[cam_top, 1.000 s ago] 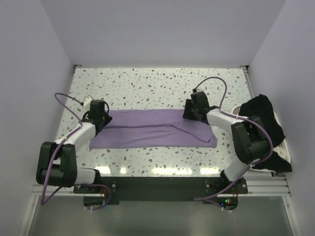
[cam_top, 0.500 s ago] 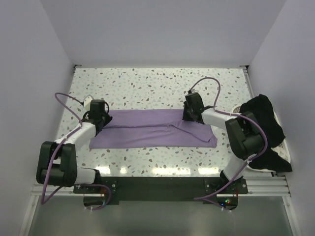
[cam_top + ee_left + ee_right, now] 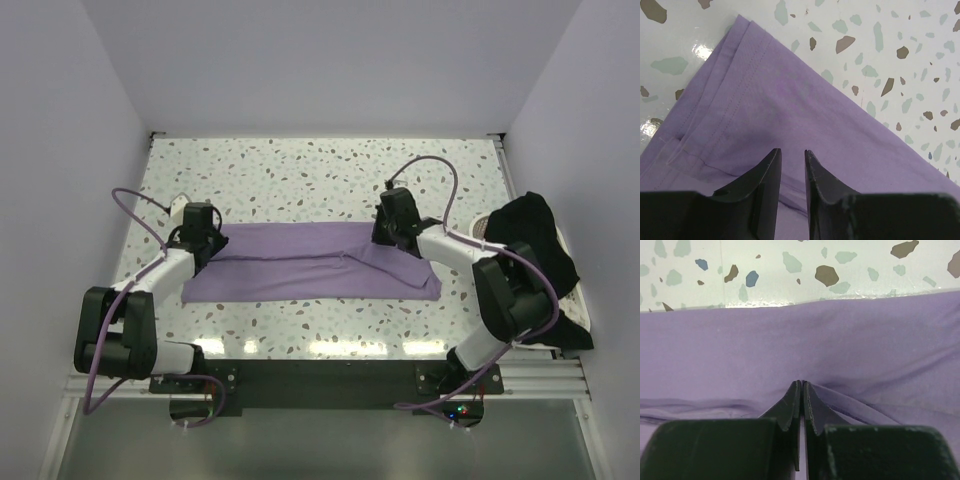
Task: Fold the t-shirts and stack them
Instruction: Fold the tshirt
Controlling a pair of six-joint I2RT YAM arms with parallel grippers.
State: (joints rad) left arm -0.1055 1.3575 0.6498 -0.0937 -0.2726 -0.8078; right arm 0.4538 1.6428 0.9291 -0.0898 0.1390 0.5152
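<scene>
Item, purple shirt point(image 3: 310, 263): a long folded band across mid-frame on the bench point(image 3: 300, 170). I have the right gripper point(image 3: 801, 390) clenched on a pinch of a fold near its middle, presumably to lift for the next fold. Left gripper point(image 3: 792, 167) sits at the left corner, jaws slightly apart; whether it grips cloth, I cannot tell. Black shirt point(image 3: 540, 265): heaped at right edge, waiting.

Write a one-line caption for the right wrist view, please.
Right gripper fingers pinch a fold of the lavender t-shirt on the speckled table.
</scene>
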